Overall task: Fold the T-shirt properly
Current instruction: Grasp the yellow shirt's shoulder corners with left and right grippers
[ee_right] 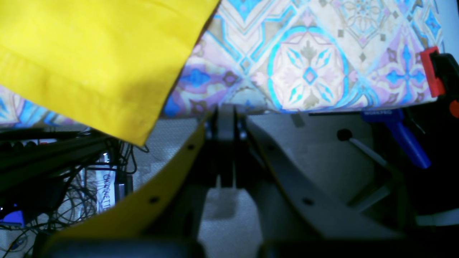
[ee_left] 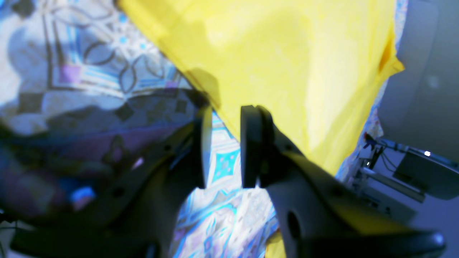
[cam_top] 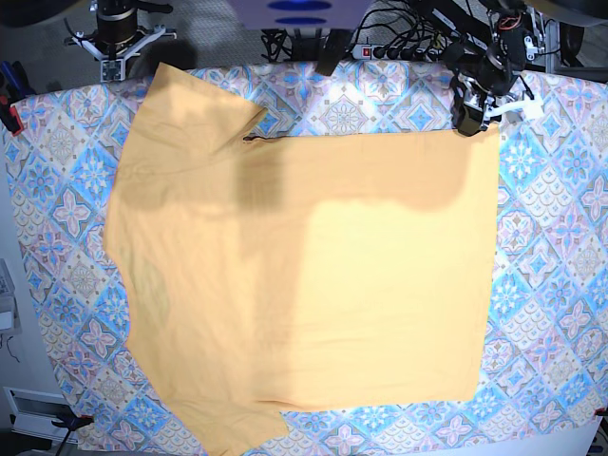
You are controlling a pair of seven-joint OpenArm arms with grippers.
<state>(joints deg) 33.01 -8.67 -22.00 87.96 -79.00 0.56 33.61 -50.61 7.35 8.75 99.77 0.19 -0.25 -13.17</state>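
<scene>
Left wrist: left claw spread, empty, just beside T-shirt edge, over tablecloth.
Right wrist: right claw pressed together, off the shirt hem.
Base: shirt spread nearly flat on bench; no side turned in yet, all folds left.

Both tools look black-fingered, seemingly with yellow side plates.

Blue-pink patterned tablecloth fills the base frame, power strip w/ cables top centre, red clamp at right edge of right wrist frame, blue handle just below.
</scene>
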